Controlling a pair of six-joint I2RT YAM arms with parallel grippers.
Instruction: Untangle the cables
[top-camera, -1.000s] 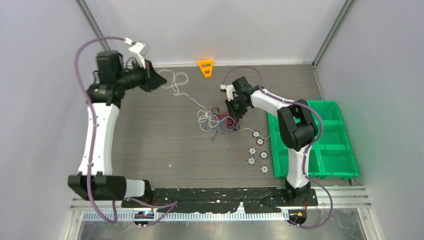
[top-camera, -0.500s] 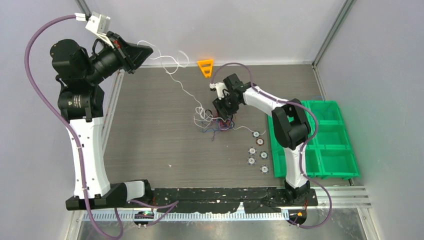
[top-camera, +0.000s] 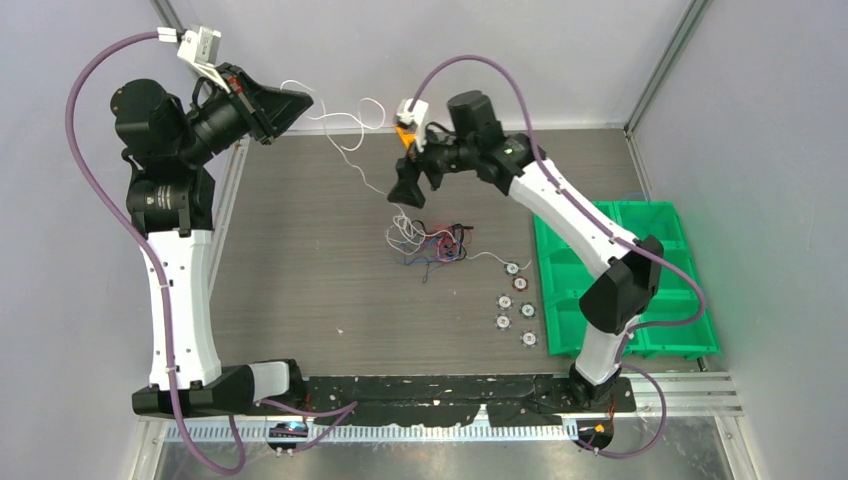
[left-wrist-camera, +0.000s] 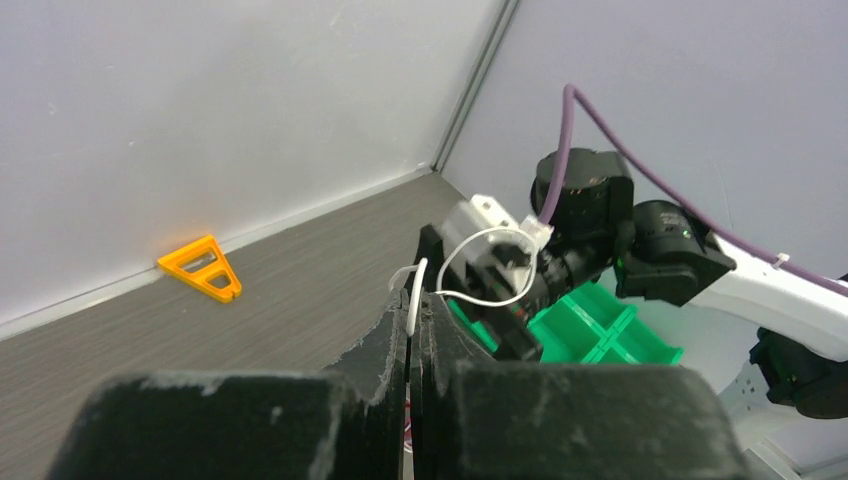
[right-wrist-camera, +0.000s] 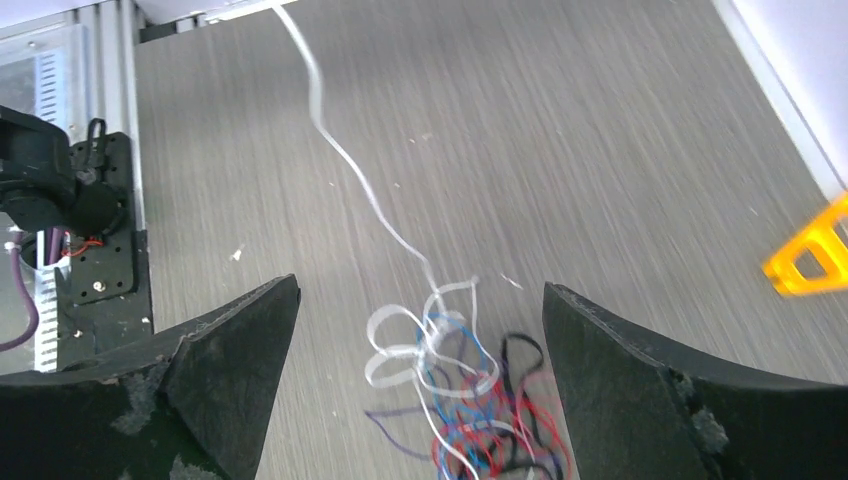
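Observation:
The cables (top-camera: 432, 243) lie as a small knot of white, red, blue and black strands mid-table. One white cable (top-camera: 352, 165) runs up from the knot to my left gripper (top-camera: 300, 100), raised high at the back left. That gripper (left-wrist-camera: 412, 312) is shut on the white cable (left-wrist-camera: 414, 298), which loops out past its fingertips. My right gripper (top-camera: 405, 187) hangs above and just behind the knot. In its wrist view the right gripper (right-wrist-camera: 421, 288) stands wide open with nothing in it, over the knot (right-wrist-camera: 485, 405), and the white strand (right-wrist-camera: 350, 170) leads away.
A green bin tray (top-camera: 665, 285) sits at the right edge. Several small round discs (top-camera: 515, 305) lie between it and the knot. An orange triangle (left-wrist-camera: 200, 268) lies by the back wall, close under the right wrist. Walls enclose the back and sides.
My left gripper rose up and back to the left, drawing the white cable out of the knot. My right gripper opened, let go of the knot and lifted toward the back.

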